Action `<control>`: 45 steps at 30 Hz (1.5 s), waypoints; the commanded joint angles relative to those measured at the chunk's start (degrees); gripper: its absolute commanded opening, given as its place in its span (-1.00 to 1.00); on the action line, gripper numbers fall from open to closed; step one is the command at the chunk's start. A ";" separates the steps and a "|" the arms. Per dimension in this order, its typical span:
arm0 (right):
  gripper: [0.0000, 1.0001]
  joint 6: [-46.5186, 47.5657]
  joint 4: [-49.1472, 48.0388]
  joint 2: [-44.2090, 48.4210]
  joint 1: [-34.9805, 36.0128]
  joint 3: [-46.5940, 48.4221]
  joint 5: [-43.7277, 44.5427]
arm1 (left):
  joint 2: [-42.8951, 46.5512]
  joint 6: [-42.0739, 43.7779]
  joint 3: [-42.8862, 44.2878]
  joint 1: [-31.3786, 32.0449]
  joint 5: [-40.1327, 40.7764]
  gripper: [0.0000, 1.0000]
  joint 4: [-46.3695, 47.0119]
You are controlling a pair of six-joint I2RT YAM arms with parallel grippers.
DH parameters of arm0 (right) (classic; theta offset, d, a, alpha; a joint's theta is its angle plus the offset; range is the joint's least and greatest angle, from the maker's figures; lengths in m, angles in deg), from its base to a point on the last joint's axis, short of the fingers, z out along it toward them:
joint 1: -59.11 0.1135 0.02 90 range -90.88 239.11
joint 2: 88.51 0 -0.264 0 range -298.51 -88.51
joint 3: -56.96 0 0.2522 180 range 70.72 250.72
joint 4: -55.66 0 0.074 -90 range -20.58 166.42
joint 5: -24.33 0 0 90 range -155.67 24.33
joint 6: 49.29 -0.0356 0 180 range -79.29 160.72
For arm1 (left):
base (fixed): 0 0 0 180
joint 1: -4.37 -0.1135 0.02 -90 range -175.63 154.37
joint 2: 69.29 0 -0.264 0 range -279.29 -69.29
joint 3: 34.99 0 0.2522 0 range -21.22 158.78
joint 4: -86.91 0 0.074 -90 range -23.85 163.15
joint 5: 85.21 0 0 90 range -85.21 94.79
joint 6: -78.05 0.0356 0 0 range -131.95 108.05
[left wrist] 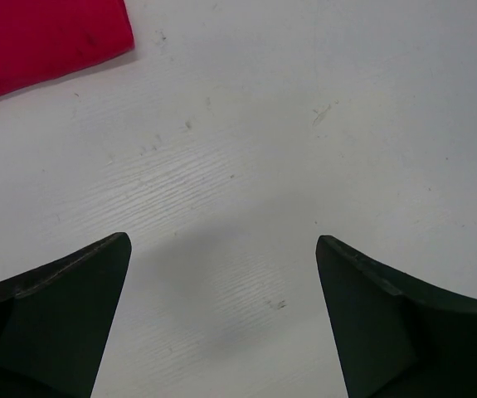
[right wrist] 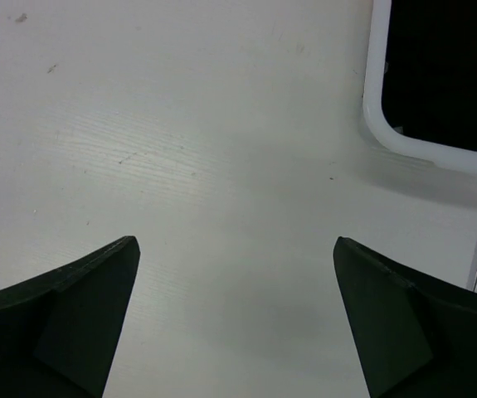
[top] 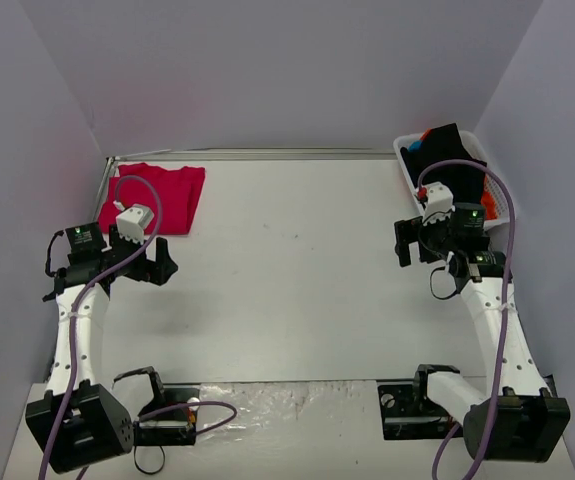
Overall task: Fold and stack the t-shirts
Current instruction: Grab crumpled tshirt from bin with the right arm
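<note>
Pale lavender walls (top: pixel 267 70) close in the white desk (top: pixel 287 290) on its left, far and right sides, and both arms are bolted at its near edge.

You have the crimson-red t-shirt (top: pixel 157 198) lying flat and folded in the far left corner of the desk. In your left wrist view a corner of it (left wrist: pixel 39 37) sits at the upper left, on the desk and clear of the fingers.

Your left arm (top: pixel 82 300) reaches along the left edge. The left jaws stand wide apart with nothing between them, over bare desk just to the near side of the red shirt and not touching it.

At the far right corner stands a white basket (top: pixel 403 160). A black t-shirt (top: pixel 447 150) is bunched inside it, rising above the rim, and orange cloth (top: pixel 491 190) shows at the basket's right side. You cannot tell how many garments lie under the black one. In your right wrist view the basket's rounded white rim (right wrist: pixel 379 124) fills the upper right, with only dark cloth visible inside.

Your right arm (top: pixel 492 320) reaches along the right edge. The right jaws are also spread wide and hold nothing, over bare desk just beside the basket's near left corner.

The middle of the desk shows faint scuffs and specks.
</note>
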 commanded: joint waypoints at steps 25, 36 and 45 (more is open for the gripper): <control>1.00 9.70 -22.31 -30.99 0.79 20.93 30.27 | 7.05 -1.05 2.78 -0.32 4.74 0.89 0.57; 1.00 6.19 -25.75 -51.31 0.08 37.72 37.22 | 5.57 -0.25 1.99 -0.32 2.45 0.89 0.57; 0.96 5.39 -23.38 -65.28 -1.23 45.55 33.19 | 3.63 0.89 1.73 -0.32 2.27 0.89 0.30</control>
